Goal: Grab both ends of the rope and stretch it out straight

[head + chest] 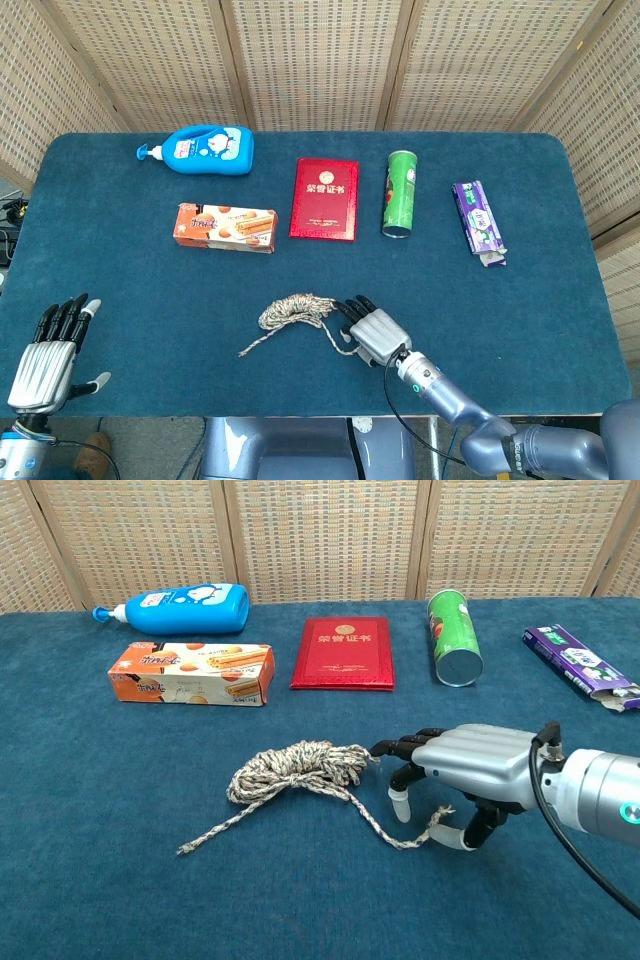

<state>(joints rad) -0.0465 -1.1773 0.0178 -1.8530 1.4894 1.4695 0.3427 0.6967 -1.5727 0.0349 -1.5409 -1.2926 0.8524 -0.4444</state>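
The rope lay loosely bundled at the surface's 6 o'clock edge, both tails free. The right hand rested by the tail at the bundle's 4 o'clock, fingers spread, pinching nothing. The left hand waited at 8 o'clock, fingers apart. The reach seemed in hand; closing on that tail came next

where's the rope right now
The rope lies bunched near the table's front centre in the chest view, below the red booklet, with the right hand at its right end.
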